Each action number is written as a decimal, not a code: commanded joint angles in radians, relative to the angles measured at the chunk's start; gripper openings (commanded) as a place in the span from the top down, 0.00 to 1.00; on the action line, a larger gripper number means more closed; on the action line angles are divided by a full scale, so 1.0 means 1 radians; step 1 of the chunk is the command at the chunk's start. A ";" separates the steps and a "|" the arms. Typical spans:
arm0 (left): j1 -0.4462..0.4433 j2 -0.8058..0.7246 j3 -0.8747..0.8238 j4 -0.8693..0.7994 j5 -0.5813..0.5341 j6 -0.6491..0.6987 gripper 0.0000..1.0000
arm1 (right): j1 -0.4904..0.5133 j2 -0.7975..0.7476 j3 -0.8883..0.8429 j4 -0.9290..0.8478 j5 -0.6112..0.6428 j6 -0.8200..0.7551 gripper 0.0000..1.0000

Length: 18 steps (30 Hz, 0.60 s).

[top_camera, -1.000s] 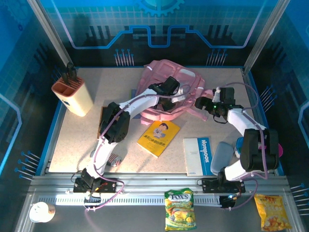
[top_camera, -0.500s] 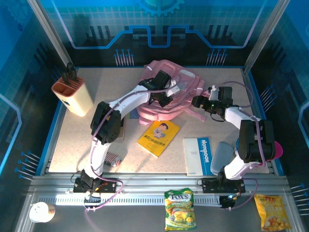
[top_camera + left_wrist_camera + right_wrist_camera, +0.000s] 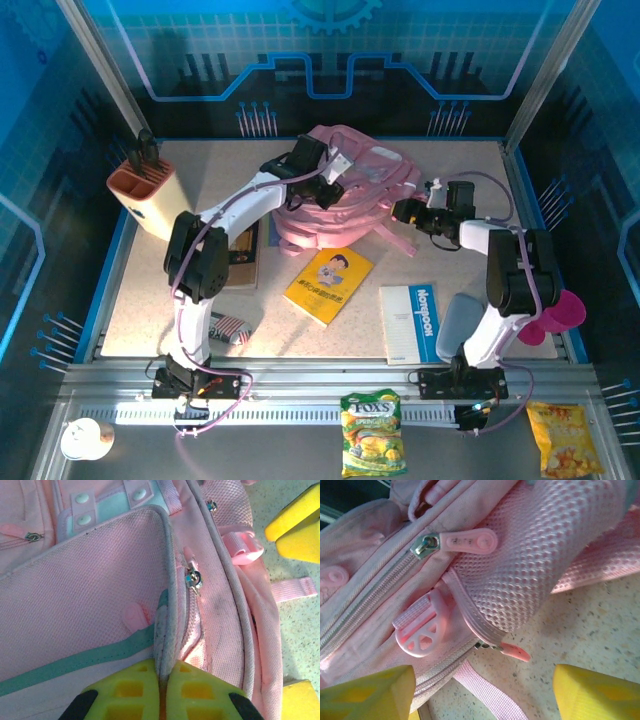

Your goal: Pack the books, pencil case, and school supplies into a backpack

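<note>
the table carried everything. the pink backpack lay at its far middle, front pockets up. nearer, the white book with a blue band lay flat right of centre. the yellow book lay tilted just in front of the backpack. the dark book lay left of that, partly under the left arm. a blue-grey case lay just beside the white one, partly hidden by the right arm. the beige holder stood at the far left edge. the striped pencil case lay near the left arm's base, well apart from the backpack. the left claw was clenched on the piped edge of a backpack pocket, its pads pressed together over the seam. the right claw was released, its fingers standing apart at the backpack's right side, over a loose strap and below a mesh pocket, grasping nothing. a pink zipper pull lay on the fabric above.
</note>
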 commanded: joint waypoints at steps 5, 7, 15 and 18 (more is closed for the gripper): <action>0.046 -0.086 0.001 0.104 0.046 -0.107 1.00 | 0.006 0.086 0.030 0.194 -0.137 -0.013 0.29; 0.052 -0.091 -0.004 0.110 0.056 -0.114 1.00 | 0.007 0.100 0.036 0.221 -0.163 -0.009 0.27; 0.062 -0.096 -0.005 0.120 0.050 -0.123 1.00 | 0.019 0.103 0.039 0.263 -0.245 -0.042 0.46; 0.073 -0.104 -0.006 0.125 0.057 -0.128 1.00 | 0.017 0.099 0.027 0.268 -0.232 -0.049 0.48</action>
